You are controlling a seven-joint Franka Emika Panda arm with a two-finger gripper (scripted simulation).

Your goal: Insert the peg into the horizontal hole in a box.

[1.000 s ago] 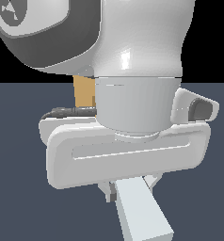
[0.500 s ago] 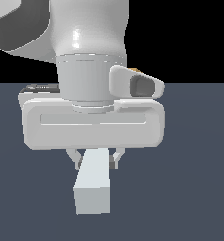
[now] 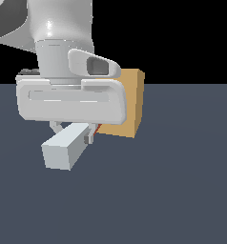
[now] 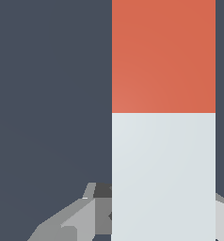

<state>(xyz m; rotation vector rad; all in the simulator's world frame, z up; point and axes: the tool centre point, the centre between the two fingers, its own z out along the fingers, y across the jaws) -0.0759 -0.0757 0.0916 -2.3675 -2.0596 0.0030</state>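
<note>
Hand (image 3: 72,136) closed on the peg (image 3: 63,148), gripping it on the pale grey-white half; fingers (image 3: 88,138) just visible under the white hand body. Peg held off the desk (image 3: 182,190), roughly level. In the exterior view its grey end sticks out toward 7 o'clock, and the red-orange half runs up toward 1 o'clock, only a sliver of red showing beside the box (image 3: 127,102). Wrist view confirms the two halves: red-orange part beyond the grey, hand at the grey part.

Box is tan, sits on the desk behind the hand, at about 2 o'clock from the grip. Hole not visible in either view, hidden by the hand or on a face turned away. Can't tell whether the red tip touches the box or has entered.

Progress: pick-up done, peg lifted and carried close to the box, pointing at it. Left, as I judge: align tip with the hole and push in.
</note>
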